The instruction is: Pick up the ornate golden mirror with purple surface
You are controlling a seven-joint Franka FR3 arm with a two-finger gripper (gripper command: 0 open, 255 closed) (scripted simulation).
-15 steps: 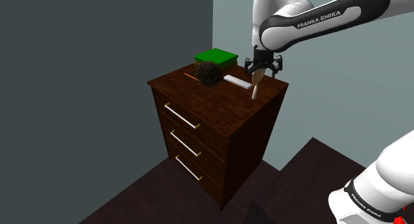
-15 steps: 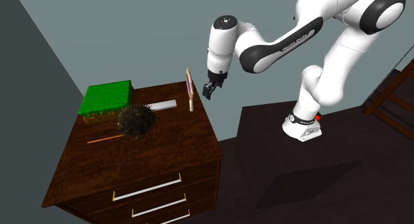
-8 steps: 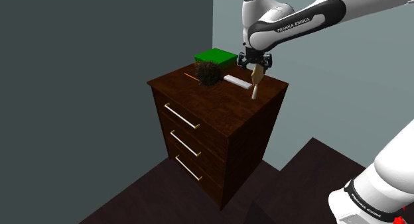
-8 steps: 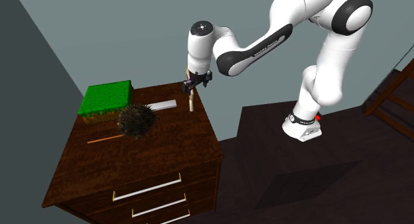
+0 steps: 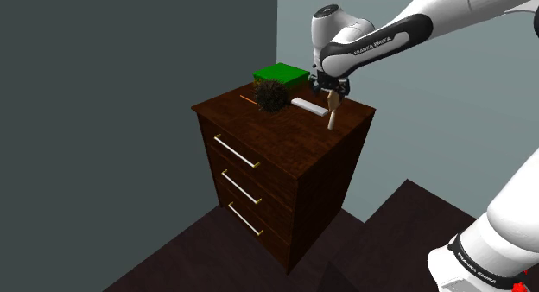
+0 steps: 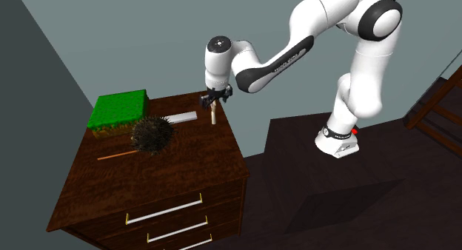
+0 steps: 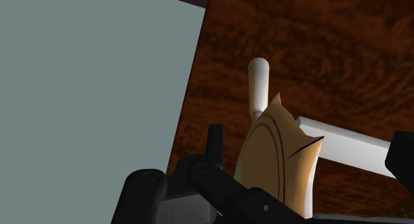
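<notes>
A white jointed robot arm (image 5: 406, 27) reaches from its stand over a dark brown wooden chest of drawers (image 5: 276, 174) with three gold-handled drawers, which stands on a dark floor (image 5: 199, 256) against grey walls. Towards the back of the chest's top lies a flat green box (image 5: 281, 74). Just in front of it sits a dark spiky ball (image 5: 271, 95), with a thin brown stick (image 6: 117, 155) beside it. A flat white bar (image 5: 307, 104) lies between the ball and the task's thing, a small hand mirror with an ornate pale gold frame and a light handle (image 5: 332, 109). The mirror stands upright on its handle end near the edge of the top closest to the arm, just beside one end of the bar. In the wrist view, the side turned to the camera is pale gold with engraved curves. The black two-finger pincer (image 5: 329, 85) hangs straight over the mirror's head. In the wrist view its fingers stand wide apart on either side of the head and neither presses on it, so it is open and holds nothing. By my reading the approach is done and the pincer is lined up; what is left is to close on the frame and lift the mirror clear of the chest
</notes>
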